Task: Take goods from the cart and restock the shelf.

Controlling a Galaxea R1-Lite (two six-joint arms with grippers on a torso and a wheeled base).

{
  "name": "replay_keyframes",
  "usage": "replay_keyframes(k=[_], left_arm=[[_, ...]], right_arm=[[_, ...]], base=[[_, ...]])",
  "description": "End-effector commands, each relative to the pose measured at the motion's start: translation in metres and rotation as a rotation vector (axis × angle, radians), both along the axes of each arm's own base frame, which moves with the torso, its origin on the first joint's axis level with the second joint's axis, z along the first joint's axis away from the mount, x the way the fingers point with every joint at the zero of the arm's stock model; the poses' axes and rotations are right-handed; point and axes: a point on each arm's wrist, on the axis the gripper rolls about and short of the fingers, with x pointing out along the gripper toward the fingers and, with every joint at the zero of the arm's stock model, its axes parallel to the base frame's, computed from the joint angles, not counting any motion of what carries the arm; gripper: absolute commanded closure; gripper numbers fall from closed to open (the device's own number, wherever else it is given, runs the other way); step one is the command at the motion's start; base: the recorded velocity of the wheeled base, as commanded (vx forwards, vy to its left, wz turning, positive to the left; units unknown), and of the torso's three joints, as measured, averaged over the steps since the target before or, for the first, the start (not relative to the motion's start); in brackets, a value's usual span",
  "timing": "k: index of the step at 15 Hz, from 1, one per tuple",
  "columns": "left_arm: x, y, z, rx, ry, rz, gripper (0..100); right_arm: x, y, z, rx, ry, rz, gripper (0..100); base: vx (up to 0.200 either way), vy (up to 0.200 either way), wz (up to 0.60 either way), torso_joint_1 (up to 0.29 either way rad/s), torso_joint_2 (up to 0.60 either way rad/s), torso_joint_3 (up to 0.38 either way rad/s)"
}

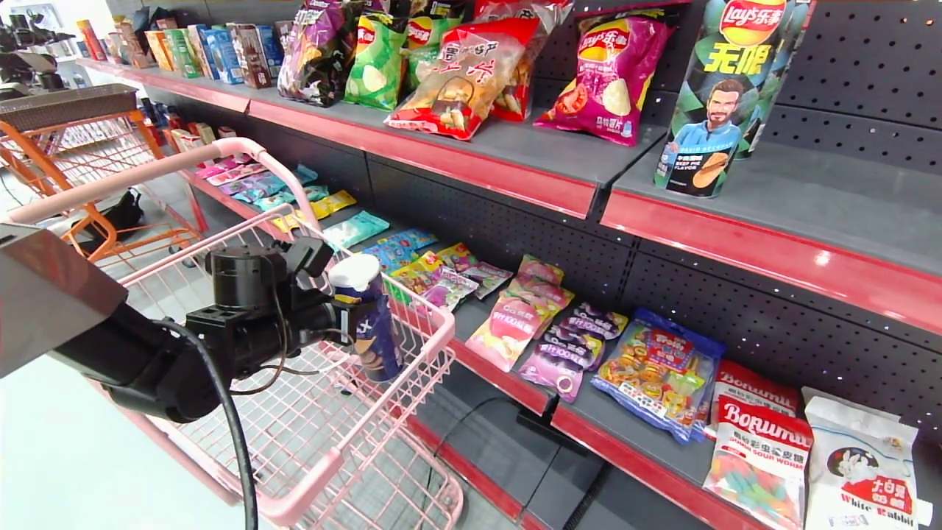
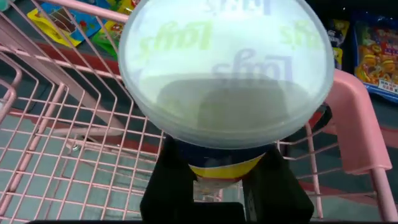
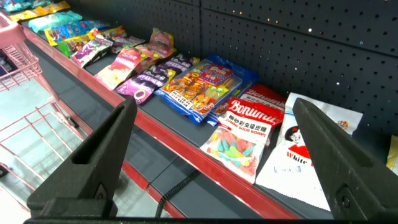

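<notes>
Left wrist view: left fingers (image 2: 166, 190) tight around chip can (image 2: 225, 68) (right fingers (image 3: 93, 165) wide, empty).

One pink cart (image 1: 441, 324) at seven o'clock carries one chip canister (image 1: 374, 327). Two tall canisters (image 1: 725, 96) stand at one o'clock; two red candy bags (image 1: 762, 442) lie at five o'clock.

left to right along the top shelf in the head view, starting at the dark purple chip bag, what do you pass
purple chip bag → green chip bag → red snack bag → magenta chip bag → tall chip canister
</notes>
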Motion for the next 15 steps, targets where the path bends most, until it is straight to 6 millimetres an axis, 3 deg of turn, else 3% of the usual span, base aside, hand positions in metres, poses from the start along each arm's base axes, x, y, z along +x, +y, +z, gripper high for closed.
replay_keyframes(k=[1, 3, 4, 9, 12, 15], left_arm=[[-0.001, 0.001, 0.001, 0.000, -0.004, 0.005, 100], [-0.002, 0.003, 0.007, -0.005, -0.016, 0.013, 100], [-0.011, 0.011, 0.032, -0.019, -0.052, 0.033, 100], [-0.056, 0.041, 0.121, -0.034, -0.135, 0.103, 100], [-0.100, 0.056, 0.157, -0.038, -0.161, 0.132, 100], [-0.169, 0.063, 0.187, -0.053, -0.230, 0.142, 100]], right_arm=[[0.000, 0.000, 0.000, 0.000, 0.001, 0.001, 0], [0.000, 0.000, 0.000, 0.000, 0.001, 0.001, 0], [0.000, 0.000, 0.000, 0.000, 0.001, 0.001, 0], [0.000, 0.000, 0.000, 0.003, 0.001, 0.001, 0], [0.000, 0.000, 0.000, 0.004, 0.001, 0.001, 0], [0.000, 0.000, 0.000, 0.004, 0.001, -0.001, 0]], base=[[0.000, 0.000, 0.00, 0.000, 0.00, 0.000], [0.000, 0.000, 0.00, 0.000, 0.00, 0.000], [0.000, 0.000, 0.00, 0.000, 0.00, 0.000], [0.000, 0.000, 0.00, 0.000, 0.00, 0.000], [0.000, 0.000, 0.00, 0.000, 0.00, 0.000], [0.000, 0.000, 0.00, 0.000, 0.00, 0.000]])
